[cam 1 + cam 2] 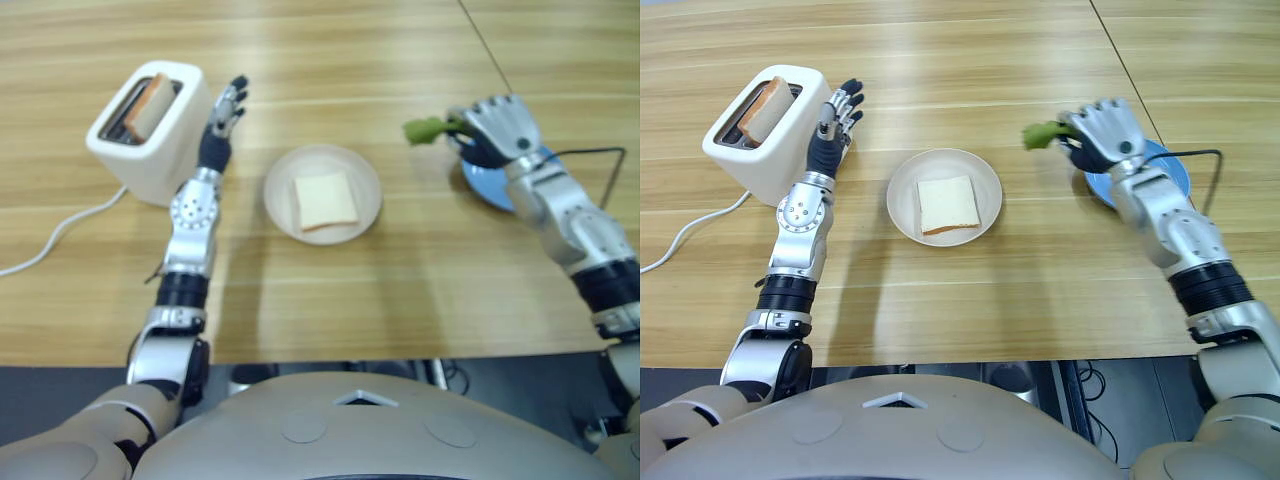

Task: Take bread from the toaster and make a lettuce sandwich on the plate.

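One slice [946,205] already lies on the plate [902,190]; a second slice [764,108] stands in the toaster [760,160]. Right hand [1105,130] grasps lettuce [1043,134], seemingly held above a blue dish [1170,175]. Left hand [837,120] sits beside the toaster, released, empty. Next: carry lettuce over the plated slice and let go.

A light wooden surface [970,60] with lengthwise grain fills the frame down to its near edge at the bottom. A white toaster [765,150] stands at the upper left, and its white cord [680,237] trails off the left edge. A cream plate [900,180] sits at the centre. A blue plate [1175,172] lies at the right, a black cable [1200,153] looping beside it. A thin dark line [1120,60] crosses the upper right corner.
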Robot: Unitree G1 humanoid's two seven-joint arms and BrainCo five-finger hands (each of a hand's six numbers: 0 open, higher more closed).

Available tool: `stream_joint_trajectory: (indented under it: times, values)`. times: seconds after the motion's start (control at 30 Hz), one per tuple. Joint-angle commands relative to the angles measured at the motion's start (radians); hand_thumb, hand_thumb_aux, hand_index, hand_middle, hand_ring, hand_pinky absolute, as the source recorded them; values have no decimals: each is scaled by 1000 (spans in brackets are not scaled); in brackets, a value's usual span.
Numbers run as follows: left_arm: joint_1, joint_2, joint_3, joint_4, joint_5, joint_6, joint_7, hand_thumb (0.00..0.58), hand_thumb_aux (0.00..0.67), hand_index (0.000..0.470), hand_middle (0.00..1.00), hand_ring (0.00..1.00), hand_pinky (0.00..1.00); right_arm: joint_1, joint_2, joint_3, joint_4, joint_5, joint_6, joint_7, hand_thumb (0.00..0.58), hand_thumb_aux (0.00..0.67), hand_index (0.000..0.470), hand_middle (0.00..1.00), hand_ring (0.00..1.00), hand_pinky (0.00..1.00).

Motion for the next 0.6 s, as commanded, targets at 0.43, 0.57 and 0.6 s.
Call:
stream_joint_trajectory:
  times: [0.43, 0.57, 0.6]
  values:
    - [-24, -20, 4, 83, -20, -16, 6, 0, 0, 0, 0, 0, 0, -77, 382, 250, 154, -145, -57, 131, 580, 670, 460, 1000, 1000, 1000]
    - [-21, -19, -1, 85, -10, -16, 9, 0, 0, 0, 0, 0, 0, -49, 372, 264, 181, -150, -71, 126, 580, 670, 460, 1000, 1000, 1000]
    - [-21, -18, -1, 84, -9, -15, 10, 0, 0, 0, 0, 0, 0, -38, 363, 259, 167, -149, -72, 130, 580, 670, 460, 1000, 1000, 1000]
